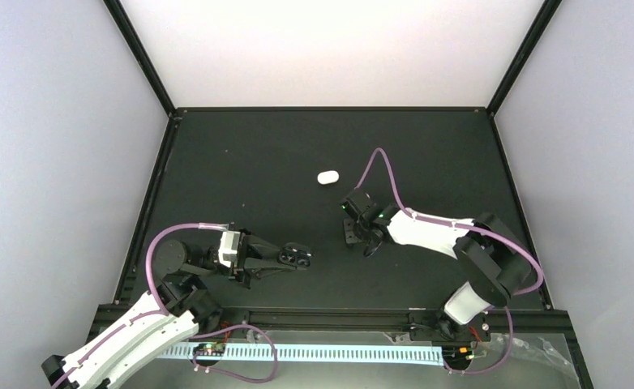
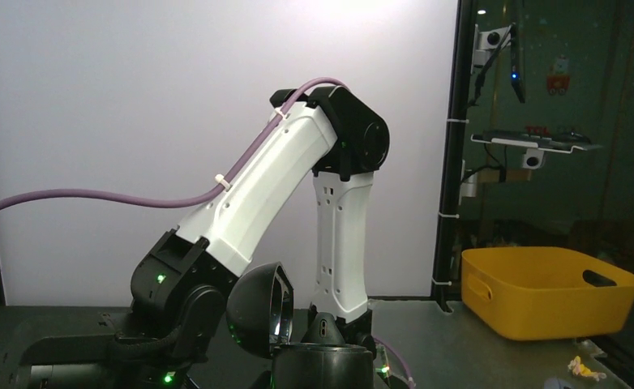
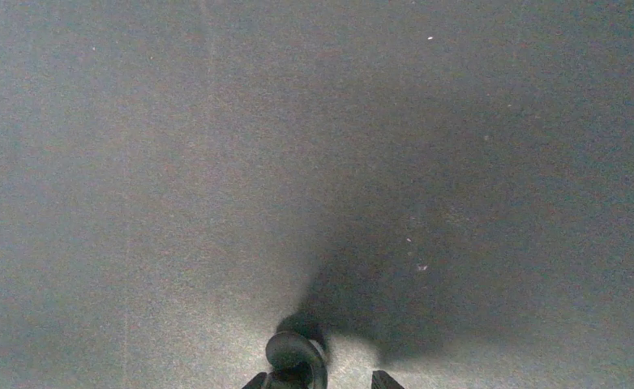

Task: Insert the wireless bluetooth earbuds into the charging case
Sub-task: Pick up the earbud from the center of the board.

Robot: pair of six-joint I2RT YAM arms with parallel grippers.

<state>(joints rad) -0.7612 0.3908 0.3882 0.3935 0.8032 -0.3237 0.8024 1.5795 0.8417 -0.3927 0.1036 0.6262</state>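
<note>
Left gripper (image 1: 294,257): closed tight on the black charging case (image 2: 323,366), whose lid (image 2: 267,311) is hinged open.

Right gripper (image 3: 318,381): jaws partly open, tips down at the table (image 1: 241,162). A black earbud (image 3: 296,355) sits against one fingertip, not clamped.

Earbud handling, judged: very light, hard and smooth, likely to roll or squirt out. Pinch gently across the rounded body.

Count in view: one black earbud, one case, and one white oval object (image 1: 327,177) beyond the right gripper, not identified.
</note>
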